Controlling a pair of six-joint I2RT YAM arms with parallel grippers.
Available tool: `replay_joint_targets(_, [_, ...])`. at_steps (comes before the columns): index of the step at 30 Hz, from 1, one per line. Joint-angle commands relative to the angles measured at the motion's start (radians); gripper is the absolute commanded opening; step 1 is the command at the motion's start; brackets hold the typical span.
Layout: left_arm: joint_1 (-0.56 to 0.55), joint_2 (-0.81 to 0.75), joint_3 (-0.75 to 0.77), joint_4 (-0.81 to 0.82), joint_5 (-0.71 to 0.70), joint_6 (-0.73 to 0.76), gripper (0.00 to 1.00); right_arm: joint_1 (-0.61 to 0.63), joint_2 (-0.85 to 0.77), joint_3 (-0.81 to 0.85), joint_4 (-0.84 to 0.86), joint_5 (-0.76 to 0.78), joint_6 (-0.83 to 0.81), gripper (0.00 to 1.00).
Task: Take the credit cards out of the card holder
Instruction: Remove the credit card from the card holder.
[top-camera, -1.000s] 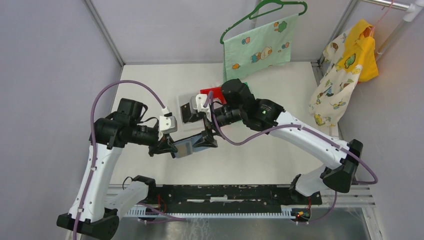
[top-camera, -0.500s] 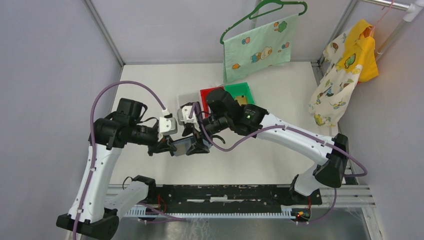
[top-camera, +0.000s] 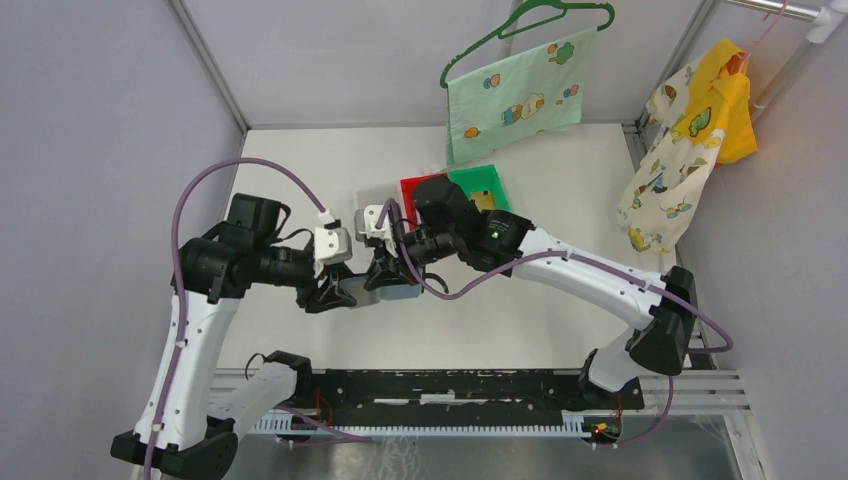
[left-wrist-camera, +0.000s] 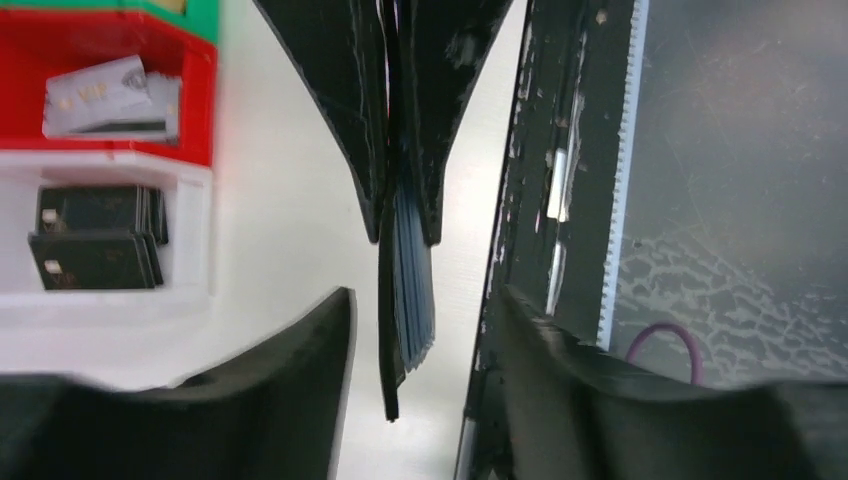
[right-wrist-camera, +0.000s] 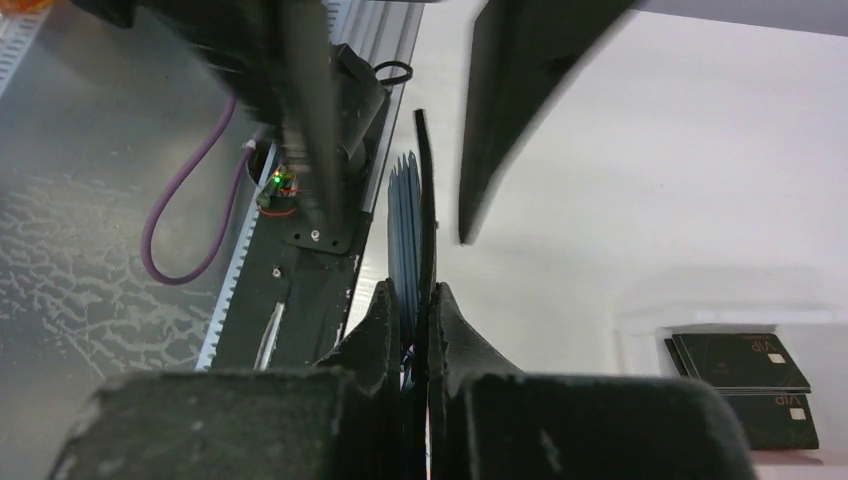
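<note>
The black card holder (top-camera: 372, 291) hangs edge-up between both arms, above the table. My right gripper (right-wrist-camera: 412, 295) is shut near the middle of it, its grey-blue lining (right-wrist-camera: 402, 210) pressed between the pads. My left gripper (left-wrist-camera: 425, 295) is open around one end of the card holder (left-wrist-camera: 390, 330), with a gap on each side and no contact. No credit card shows inside the holder. A whitish card (left-wrist-camera: 100, 95) lies in the red bin (left-wrist-camera: 200, 110). Dark cards (left-wrist-camera: 95, 235) are stacked in the white bin (left-wrist-camera: 195, 240).
A green bin (top-camera: 476, 182) with a tan card stands beside the red bin (top-camera: 413, 186) at the table's middle back. A green hanger with a printed cloth (top-camera: 512, 100) hangs behind them, and more clothes (top-camera: 690, 130) hang at the right. The black rail (top-camera: 450, 385) runs along the near edge.
My right gripper has slid left along the card holder and shut on it. My left gripper has opened and let go of it.
</note>
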Motion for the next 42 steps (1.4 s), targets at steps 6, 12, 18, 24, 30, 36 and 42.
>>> replay_joint_targets(6, [-0.006,-0.080,-0.005,0.402,0.270,-0.499,0.97,-0.166,-0.287,-0.381,0.597,-0.184,0.348,0.00])
replay_joint_targets(12, [-0.005,-0.103,-0.049,0.514,0.407,-0.691,0.94,-0.208,-0.371,-0.536,0.883,-0.284,0.537,0.00])
replay_joint_targets(18, [-0.006,-0.112,-0.102,0.619,0.378,-0.791,0.82,-0.208,-0.353,-0.575,1.140,-0.323,0.748,0.00])
replay_joint_targets(24, [-0.005,-0.133,-0.103,0.635,0.400,-0.815,0.63,-0.208,-0.353,-0.580,1.186,-0.328,0.773,0.00])
replay_joint_targets(30, [-0.006,-0.148,-0.107,0.629,0.366,-0.813,0.77,-0.207,-0.361,-0.579,1.157,-0.343,0.754,0.00])
replay_joint_targets(36, [-0.005,-0.149,-0.062,0.605,0.400,-0.804,0.90,-0.217,-0.397,-0.572,1.063,-0.332,0.676,0.00])
replay_joint_targets(42, [-0.006,-0.146,-0.065,0.603,0.375,-0.800,0.98,-0.216,-0.396,-0.565,1.087,-0.357,0.700,0.00])
